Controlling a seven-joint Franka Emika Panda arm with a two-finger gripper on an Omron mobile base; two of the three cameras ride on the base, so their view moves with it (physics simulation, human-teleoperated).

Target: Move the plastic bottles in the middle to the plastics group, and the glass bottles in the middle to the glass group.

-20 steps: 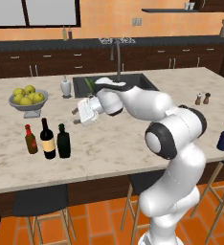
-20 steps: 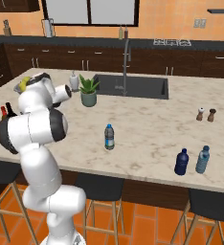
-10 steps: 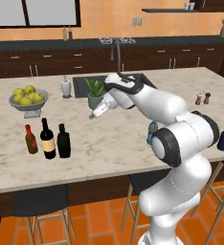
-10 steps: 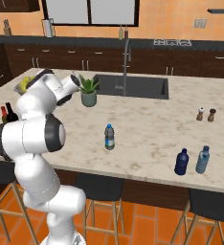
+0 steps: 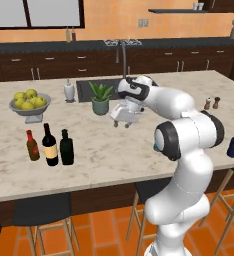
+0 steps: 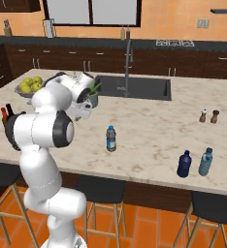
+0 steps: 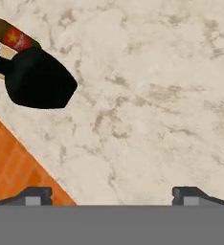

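Observation:
My gripper (image 5: 122, 123) hangs open and empty over the counter in front of the potted plant; its fingertips (image 7: 37, 194) stand far apart. The dark green-black glass bottle (image 5: 66, 147) stands upright next to the tan-labelled wine bottle (image 5: 50, 145) and the red-capped sauce bottle (image 5: 32, 145) at the left front. The hand view sees them from above: green-black bottle (image 7: 39, 79), sauce bottle (image 7: 13, 37). A clear water bottle with a blue cap (image 6: 111, 139) stands alone mid-counter. A dark blue bottle (image 6: 184, 163) and a pale-blue one (image 6: 206, 162) stand together at the right front.
A potted plant (image 5: 100, 97) stands just behind the gripper, with the sink (image 6: 135, 88) and faucet beyond it. A fruit bowl (image 5: 30, 102) sits at the back left. Salt and pepper shakers (image 6: 208, 116) are at the right. The counter's front edge (image 7: 47, 162) runs near the bottles.
The arm has swung right, away from the bottle group at the left toward the counter's middle. The green-black bottle stays beside the wine bottle. No bottle has moved.

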